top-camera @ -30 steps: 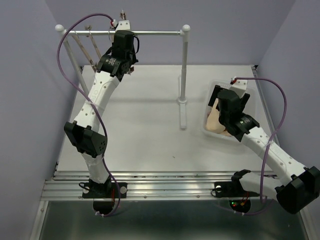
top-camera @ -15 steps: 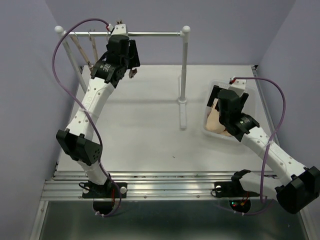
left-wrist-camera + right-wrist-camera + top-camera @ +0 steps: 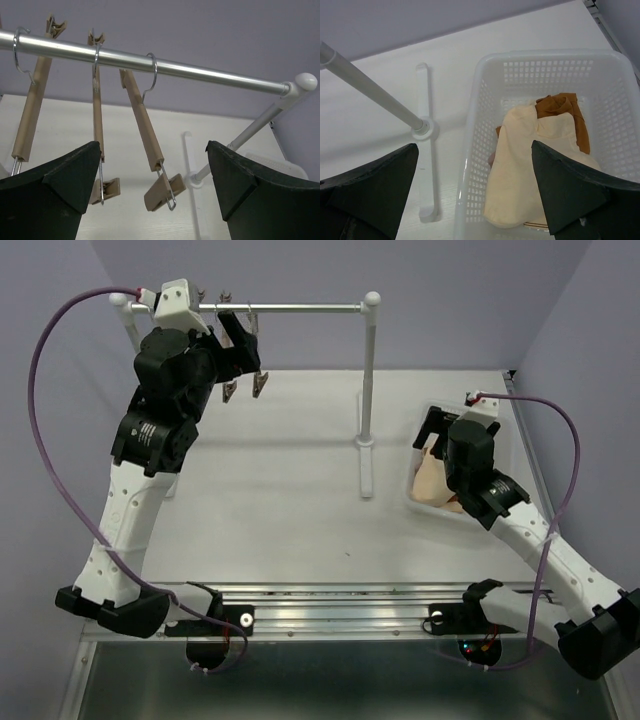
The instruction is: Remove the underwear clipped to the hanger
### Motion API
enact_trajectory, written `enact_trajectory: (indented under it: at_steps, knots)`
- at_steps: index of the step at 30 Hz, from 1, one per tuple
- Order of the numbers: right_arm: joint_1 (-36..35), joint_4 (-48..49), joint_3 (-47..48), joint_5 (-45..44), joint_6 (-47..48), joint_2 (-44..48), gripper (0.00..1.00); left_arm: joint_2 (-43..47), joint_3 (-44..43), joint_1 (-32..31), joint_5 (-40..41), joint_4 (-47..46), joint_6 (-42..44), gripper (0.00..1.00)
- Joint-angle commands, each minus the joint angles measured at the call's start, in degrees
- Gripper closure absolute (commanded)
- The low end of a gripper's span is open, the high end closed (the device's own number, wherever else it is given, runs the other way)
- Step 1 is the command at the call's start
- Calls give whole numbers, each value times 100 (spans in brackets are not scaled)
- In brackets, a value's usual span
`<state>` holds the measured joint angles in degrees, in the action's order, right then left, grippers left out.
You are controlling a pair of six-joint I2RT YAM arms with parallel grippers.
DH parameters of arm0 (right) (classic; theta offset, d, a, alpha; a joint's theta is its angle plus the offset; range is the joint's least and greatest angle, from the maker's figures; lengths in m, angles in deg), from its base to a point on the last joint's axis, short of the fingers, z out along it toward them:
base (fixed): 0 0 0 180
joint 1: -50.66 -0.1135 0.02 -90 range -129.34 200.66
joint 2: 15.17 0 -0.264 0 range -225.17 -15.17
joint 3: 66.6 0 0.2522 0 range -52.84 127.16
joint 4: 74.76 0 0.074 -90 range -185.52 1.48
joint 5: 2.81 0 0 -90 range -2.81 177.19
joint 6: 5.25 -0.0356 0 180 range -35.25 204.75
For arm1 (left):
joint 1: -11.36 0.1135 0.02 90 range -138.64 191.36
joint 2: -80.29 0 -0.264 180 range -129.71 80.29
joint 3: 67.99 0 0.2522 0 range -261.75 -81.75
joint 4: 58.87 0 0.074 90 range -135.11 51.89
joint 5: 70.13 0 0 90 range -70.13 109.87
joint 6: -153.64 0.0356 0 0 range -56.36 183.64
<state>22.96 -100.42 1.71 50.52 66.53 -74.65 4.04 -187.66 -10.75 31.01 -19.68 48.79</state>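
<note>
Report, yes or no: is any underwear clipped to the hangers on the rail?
No: the hangers show only bare clips, while a beige brief and a rust-brown brief lie in the basket.

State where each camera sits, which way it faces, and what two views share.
Top external: above, behind the bases, looking down on table; left arm and right arm show.
Left wrist: above the rail, looking down at bare hangers; open left claw shows.
Right wrist: looks down at underwear in basket; open right claw shows.
Shared: basket, top and right wrist.
</note>
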Motion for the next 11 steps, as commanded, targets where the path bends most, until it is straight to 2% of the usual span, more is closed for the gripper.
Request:
enact_trajectory:
  at_steps: [1, 7, 11]
  knots:
    - [37, 452, -32, -33, -225, 191, 0, 539, 438, -39, 299, -363, -53, 1]
    - [37, 443, -49, -69, -481, 331, 0, 1321, 1405, -39, 1169, -390, -307, 1]
    - [37, 601, -216, -25, -515, 534, 0, 1586, 1634, -39, 1435, -267, -422, 1]
